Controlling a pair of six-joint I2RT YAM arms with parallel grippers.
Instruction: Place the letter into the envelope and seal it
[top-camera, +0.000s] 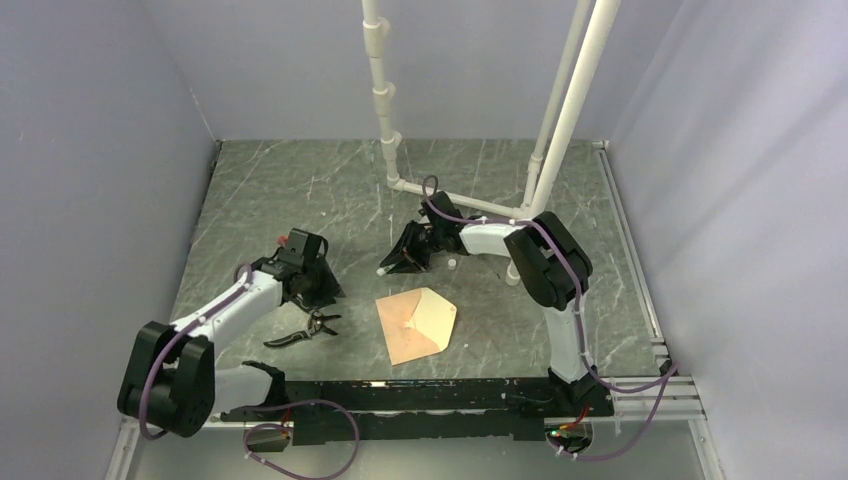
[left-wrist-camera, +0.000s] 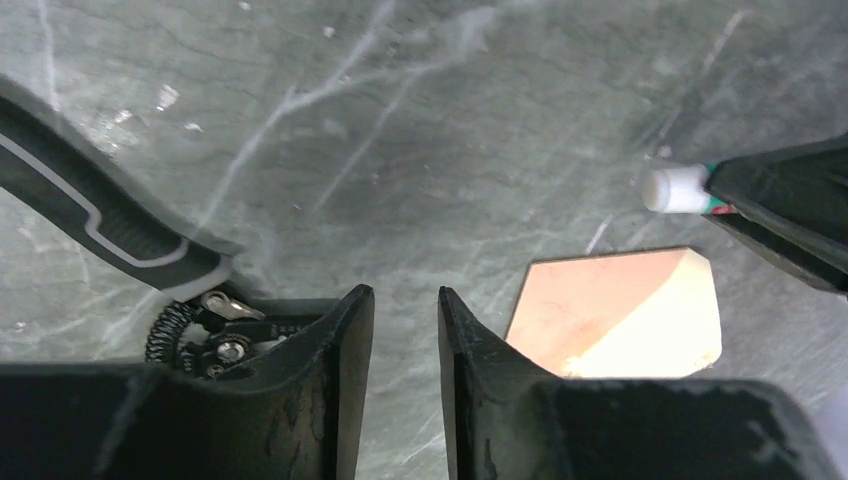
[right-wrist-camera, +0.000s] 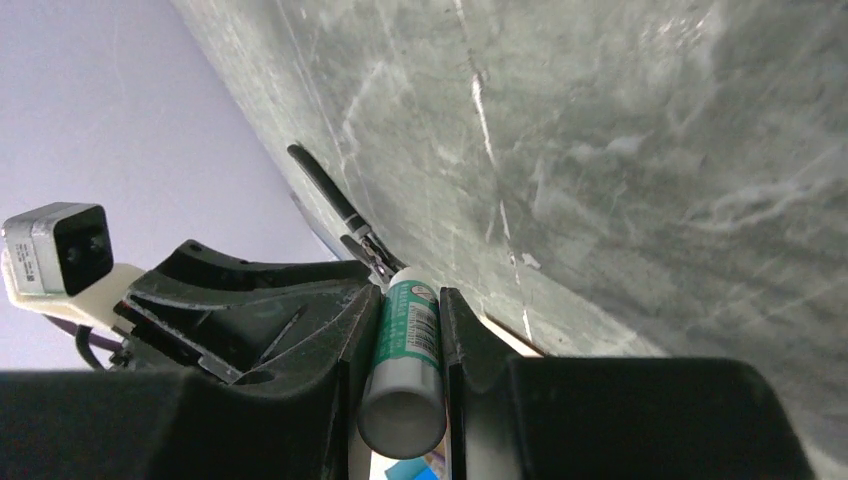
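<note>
Right gripper (right-wrist-camera: 410, 300): clenched on a glue stick (right-wrist-camera: 405, 360), the tube lying lengthwise between the fingers. In the overhead view its white tip points left and toward the near edge.

Left gripper (left-wrist-camera: 405, 300): released, jaws apart with only bare surface (top-camera: 300, 190) showing between them. Shears (top-camera: 305, 330) lie on the surface just beside it, not held.

Envelope (top-camera: 418, 325): flat on the surface between the two arms, toward the near edge. Its flap is open, pale inner face up, with the point aimed toward the right arm's side. Its long axis runs roughly left to right, slightly skewed.

Letter: not distinguishable as a separate sheet. Whether it is already inside cannot be told.

Governing relation: the envelope lies nearward of the glue tip and slightly to its right, apart from it, and the stick points away from the flap. The right gripper is the nearer of the two.

Judgement: the gluing step appears to be in hand. The right arm would have to bring the tip round and down onto the pale flap.
</note>
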